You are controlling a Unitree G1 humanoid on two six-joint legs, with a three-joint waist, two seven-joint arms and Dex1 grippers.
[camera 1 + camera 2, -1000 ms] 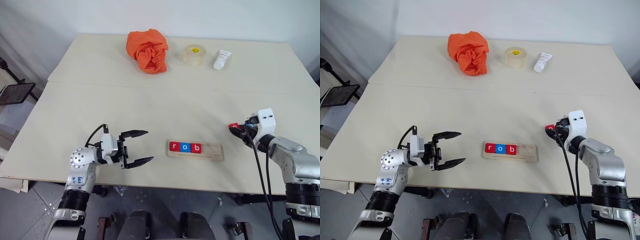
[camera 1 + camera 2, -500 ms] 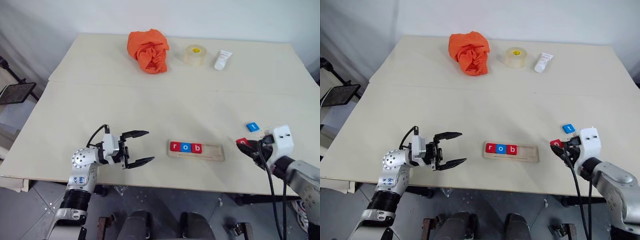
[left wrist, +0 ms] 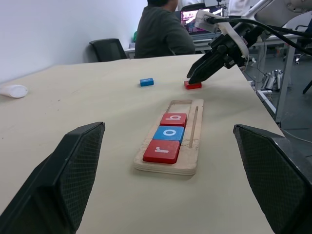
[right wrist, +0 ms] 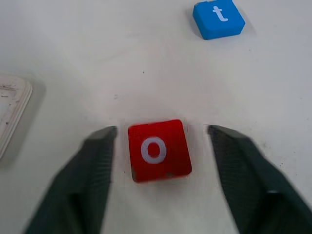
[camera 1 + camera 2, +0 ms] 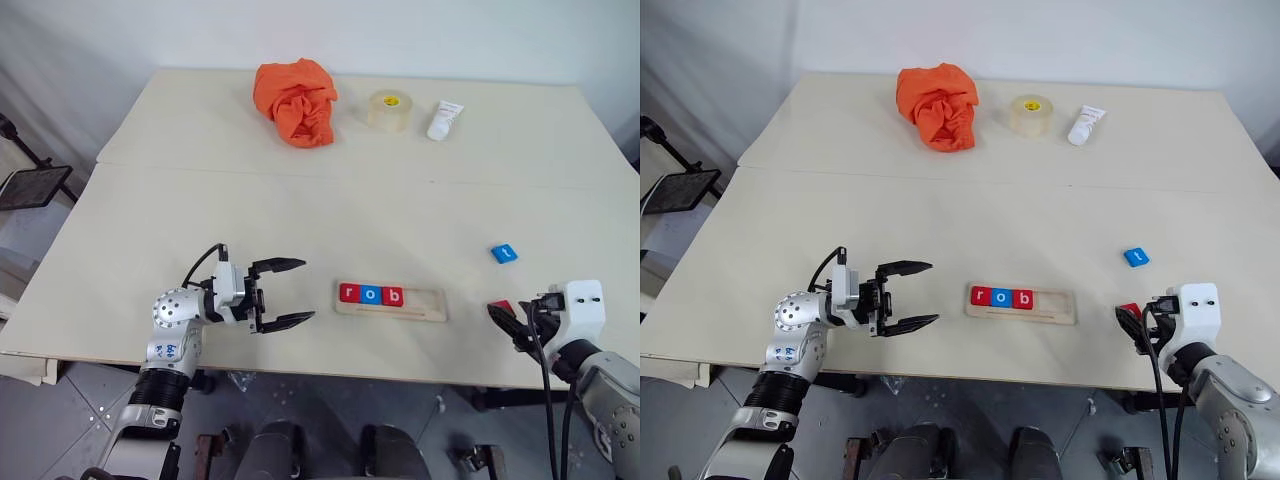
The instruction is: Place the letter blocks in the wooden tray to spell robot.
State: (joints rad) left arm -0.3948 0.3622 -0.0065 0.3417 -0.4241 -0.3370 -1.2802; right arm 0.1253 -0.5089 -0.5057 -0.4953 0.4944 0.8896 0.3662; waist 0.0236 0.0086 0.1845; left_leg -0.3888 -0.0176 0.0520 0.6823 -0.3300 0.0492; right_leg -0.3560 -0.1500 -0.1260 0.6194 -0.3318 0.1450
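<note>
The wooden tray (image 5: 426, 303) lies near the table's front edge, with letter blocks red r (image 5: 349, 293), blue o (image 5: 371, 294) and red b (image 5: 393, 296) in its left half. A red o block (image 4: 158, 148) lies flat on the table right of the tray. My right gripper (image 4: 159, 132) stands open around it, a finger (image 4: 100, 161) on each side with a gap. A blue t block (image 5: 505, 254) lies farther back on the table. My left gripper (image 5: 302, 291) hovers open and empty left of the tray, pointing at it.
An orange cloth (image 5: 297, 100), a roll of tape (image 5: 388, 109) and a white tube (image 5: 444, 119) sit along the far side. A seam crosses the table's middle. A seated person (image 3: 163, 31) is beyond the table's right end.
My right gripper drew back toward the table's front edge with the red o block, then opened, leaving it on the table. The blue t block came into view. The left gripper stayed put.
</note>
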